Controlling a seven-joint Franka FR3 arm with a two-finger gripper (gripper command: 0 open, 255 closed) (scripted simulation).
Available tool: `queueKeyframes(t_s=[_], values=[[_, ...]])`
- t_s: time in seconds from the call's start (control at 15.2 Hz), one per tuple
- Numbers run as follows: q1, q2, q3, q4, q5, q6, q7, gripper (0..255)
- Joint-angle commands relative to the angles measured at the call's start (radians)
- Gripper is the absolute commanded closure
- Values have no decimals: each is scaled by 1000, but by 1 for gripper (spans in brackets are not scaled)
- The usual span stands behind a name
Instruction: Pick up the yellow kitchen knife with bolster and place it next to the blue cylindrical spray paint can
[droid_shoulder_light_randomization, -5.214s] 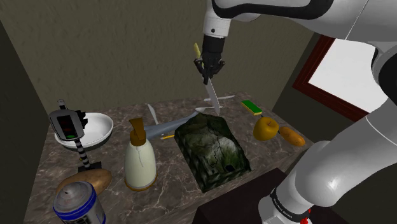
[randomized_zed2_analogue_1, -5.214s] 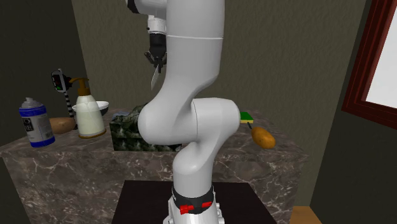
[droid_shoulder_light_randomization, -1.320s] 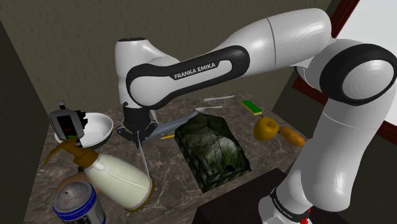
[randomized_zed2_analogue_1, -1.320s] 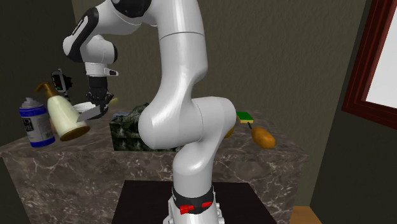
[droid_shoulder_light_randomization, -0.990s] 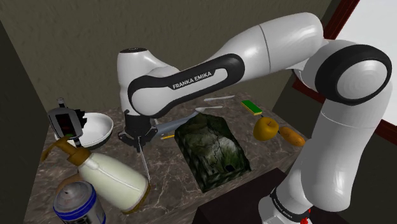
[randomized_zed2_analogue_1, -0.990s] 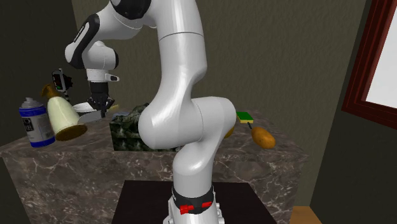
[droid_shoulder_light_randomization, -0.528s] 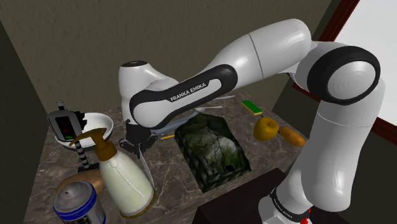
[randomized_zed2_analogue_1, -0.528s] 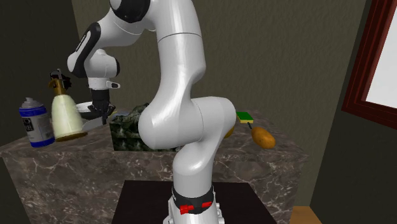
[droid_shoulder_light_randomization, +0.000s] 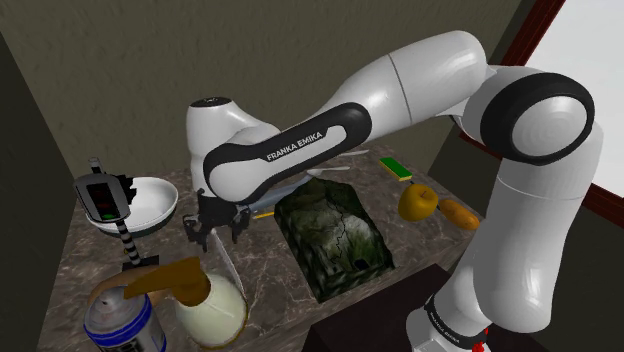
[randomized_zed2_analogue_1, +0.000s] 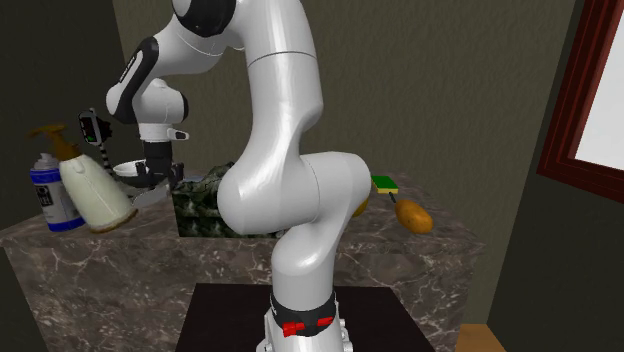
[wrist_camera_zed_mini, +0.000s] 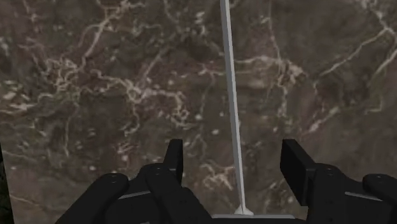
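The knife shows as a pale, hair-thin blade seen edge-on, running straight out from the hand between its two black fingers. These stand wide apart and touch neither side of the blade, so the hand grips nothing; the handle is hidden under the palm. I judge the knife light, rigid and smooth, liable to slip or tip if pinched on the flat blade, and best taken across the handle just behind the bolster. In the shoulder view the hand hangs left of centre, low over the tabletop, a brown stone-like slab with pale veins. Just below it in the frame a cream pump bottle with a brown nozzle leans steeply. The spray can, blue-banded with a grey domed top, stands in the lower left corner, beside the bottle. A boxy block with dark green marbling sits at centre
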Motion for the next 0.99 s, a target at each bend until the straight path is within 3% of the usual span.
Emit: queueKeyframes(t_s=[0.0,0.2,0.46,0.92], values=[[0,0,0,0,0,0,0,0],[0,0,0,0,0,0,0,0],[-11,-52,4,65,19,-115,-13,0],[-11,-52,4,65,19,-115,-13,0]])
